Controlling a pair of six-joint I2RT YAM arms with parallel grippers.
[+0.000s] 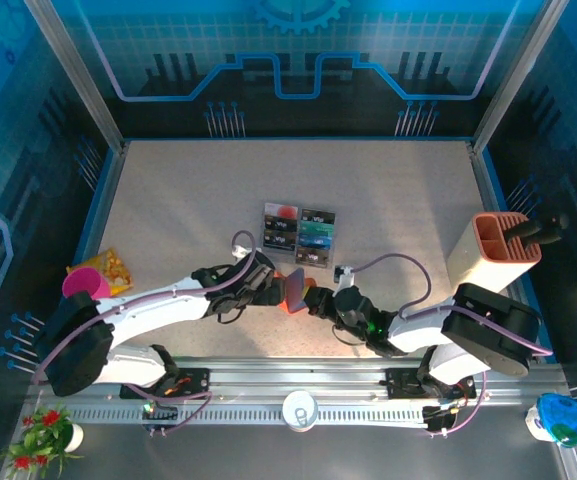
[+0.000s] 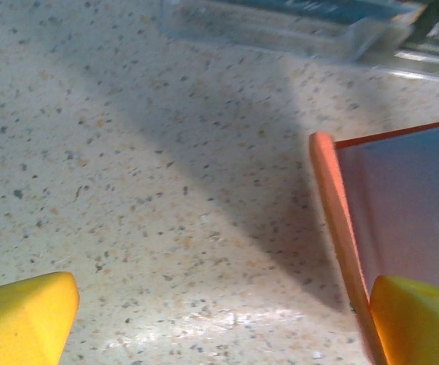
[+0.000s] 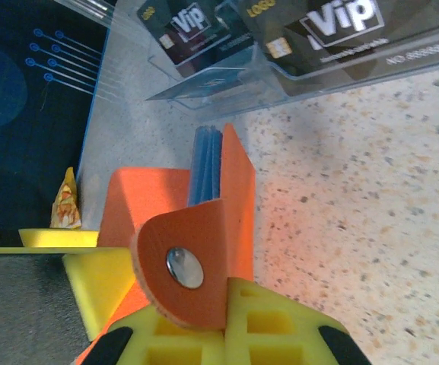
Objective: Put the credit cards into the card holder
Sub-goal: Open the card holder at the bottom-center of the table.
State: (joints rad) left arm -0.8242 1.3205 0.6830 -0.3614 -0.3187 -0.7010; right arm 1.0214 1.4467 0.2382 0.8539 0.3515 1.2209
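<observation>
Speckled beige table (image 1: 398,200), blue-panelled enclosure (image 1: 168,45)

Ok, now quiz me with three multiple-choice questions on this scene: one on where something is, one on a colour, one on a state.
1. Where on the table does the tall beige-and-orange box stand?
A: left edge. B: centre. C: right edge.
2. What colour is the card holder on the outside?
A: orange-red. B: green. C: black.
3. How do the jaws of the left gripper stand?
A: shut on a card. B: wide open. C: shut on the tray.

Answers:
1 C, the top view shows it at the table's right edge.
2 A, its flap and snap tab are orange-red in the right wrist view.
3 B, the yellow fingers sit far apart in the left wrist view.
</observation>
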